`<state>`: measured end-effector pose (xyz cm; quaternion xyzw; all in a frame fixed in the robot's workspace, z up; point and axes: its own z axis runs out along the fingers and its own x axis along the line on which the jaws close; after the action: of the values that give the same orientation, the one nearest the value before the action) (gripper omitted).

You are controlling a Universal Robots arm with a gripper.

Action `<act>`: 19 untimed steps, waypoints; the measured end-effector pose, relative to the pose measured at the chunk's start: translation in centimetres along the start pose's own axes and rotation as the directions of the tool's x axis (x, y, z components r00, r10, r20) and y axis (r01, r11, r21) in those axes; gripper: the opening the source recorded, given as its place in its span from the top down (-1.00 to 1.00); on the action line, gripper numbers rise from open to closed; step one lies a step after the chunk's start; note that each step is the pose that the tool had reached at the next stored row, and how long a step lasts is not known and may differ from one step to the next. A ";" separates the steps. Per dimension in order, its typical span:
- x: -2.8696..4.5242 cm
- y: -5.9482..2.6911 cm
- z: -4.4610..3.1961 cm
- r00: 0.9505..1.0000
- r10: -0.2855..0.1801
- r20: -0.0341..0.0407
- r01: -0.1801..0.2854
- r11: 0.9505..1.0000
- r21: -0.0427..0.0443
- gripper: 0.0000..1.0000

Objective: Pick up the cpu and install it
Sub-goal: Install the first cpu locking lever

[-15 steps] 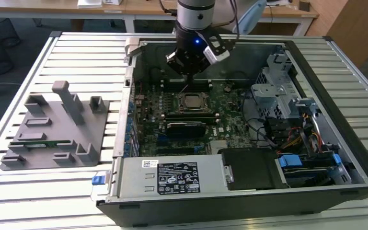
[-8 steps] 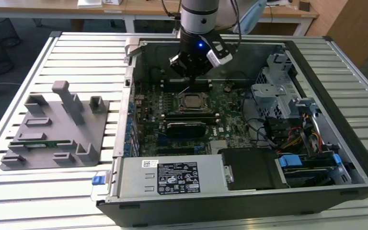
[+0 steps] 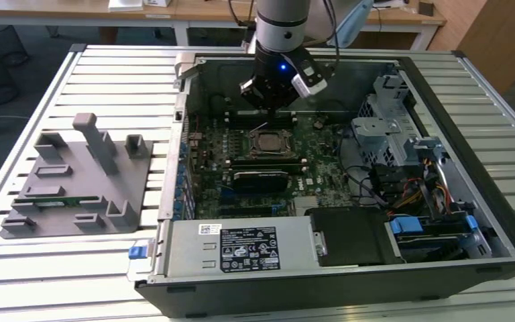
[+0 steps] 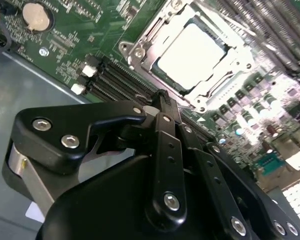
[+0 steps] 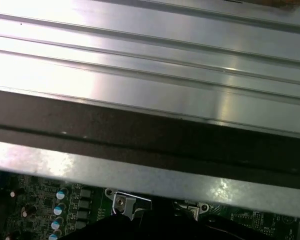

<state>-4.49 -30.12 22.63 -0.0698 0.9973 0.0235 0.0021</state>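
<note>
cpu (image 4: 192, 52) flat in socket (image 4: 140, 50), face up | tool (image 4: 162, 100) beside, empty

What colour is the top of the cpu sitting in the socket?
Dull silver; the cpu shows best in the second wrist view.

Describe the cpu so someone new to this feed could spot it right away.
Find the open computer case on the slatted table, then the green circuit board on its floor. Near the board's middle, just in front of the gripper, the cpu sits in a metal socket frame. It is the one flat silver square; the memory slots beside it are long and black.
</note>
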 end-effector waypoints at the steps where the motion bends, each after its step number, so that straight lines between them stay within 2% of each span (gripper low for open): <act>1: 0.00 0.00 0.05 1.000 0.000 0.001 0.000 1.000 -0.006 0.79; 3: 0.00 0.00 0.15 1.000 0.001 0.003 -0.001 1.000 -0.009 0.79; 6: 0.00 -0.01 0.23 1.000 0.001 0.004 -0.001 1.000 -0.004 0.79; 14: -0.04 -0.04 0.65 1.000 0.004 0.020 -0.004 1.000 0.000 0.79; 19: -0.27 -0.07 0.84 1.000 0.007 0.023 -0.007 1.000 -0.002 0.79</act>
<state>-4.21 -30.12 21.79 -0.0659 0.9974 0.0252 0.0135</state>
